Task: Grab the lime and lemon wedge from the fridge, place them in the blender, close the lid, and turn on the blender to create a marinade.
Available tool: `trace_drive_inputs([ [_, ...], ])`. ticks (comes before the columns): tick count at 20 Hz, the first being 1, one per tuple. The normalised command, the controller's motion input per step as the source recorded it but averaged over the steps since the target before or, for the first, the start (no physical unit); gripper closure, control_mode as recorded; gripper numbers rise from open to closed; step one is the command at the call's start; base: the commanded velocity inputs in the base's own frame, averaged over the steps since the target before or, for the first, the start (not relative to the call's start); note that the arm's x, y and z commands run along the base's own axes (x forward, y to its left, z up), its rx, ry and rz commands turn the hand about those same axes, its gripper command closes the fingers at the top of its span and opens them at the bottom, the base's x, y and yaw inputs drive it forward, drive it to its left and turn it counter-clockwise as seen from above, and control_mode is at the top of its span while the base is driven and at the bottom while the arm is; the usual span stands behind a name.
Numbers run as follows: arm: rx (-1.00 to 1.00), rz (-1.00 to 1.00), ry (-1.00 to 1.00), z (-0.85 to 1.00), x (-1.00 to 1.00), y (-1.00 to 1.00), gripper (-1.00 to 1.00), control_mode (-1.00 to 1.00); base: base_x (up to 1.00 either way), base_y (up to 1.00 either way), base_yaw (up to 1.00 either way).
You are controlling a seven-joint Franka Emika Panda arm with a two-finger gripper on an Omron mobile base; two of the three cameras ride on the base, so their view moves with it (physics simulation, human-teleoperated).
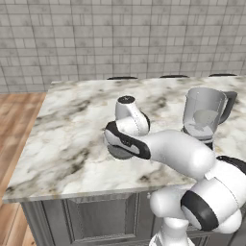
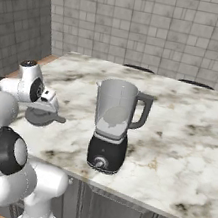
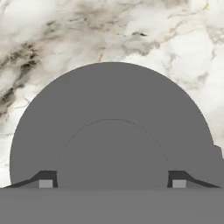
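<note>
Dark grey and flat, the lid [image 3: 112, 131] lies on the marble counter [image 1: 72, 139], a round disc with a raised round centre. Its small tab [image 2: 59, 119] sticks out sideways toward the blender [image 2: 112, 127], which stands to its right, apart from it. My gripper [image 3: 112, 183] sits directly over the lid, fingertips [image 3: 46, 183] spread wide on either side of the raised centre, gripping nothing. The blender's clear grey jar stands upright on its black base, handle pointing right.
</note>
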Motion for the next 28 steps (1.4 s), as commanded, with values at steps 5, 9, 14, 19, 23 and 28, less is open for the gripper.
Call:
trace_drive_inputs([
  [5, 0.00, 0.00, -0.23, 1.00, 0.00, -0.42, 1.00, -1.00, 0.00, 0.00, 0.00],
  [9, 0.00, 0.00, -0.15, 1.00, 0.16, -0.36, 1.00, -1.00, 0.00, 0.00, 0.00],
  [14, 0.00, -0.01, -0.08, 1.00, 0.25, -0.28, 1.00, -1.00, 0.00, 0.00, 0.00],
  [19, 0.00, 0.00, -0.02, 1.00, 0.29, -0.28, 1.00, -1.00, 0.00, 0.00, 0.00],
  [23, 0.00, 0.00, 0.00, 1.00, 0.24, -0.36, 1.00, -1.00, 0.00, 0.00, 0.00],
  [28, -0.09, 0.00, 0.09, 0.94, 0.00, -0.60, 1.00, -1.00, 0.00, 0.00, 0.00],
])
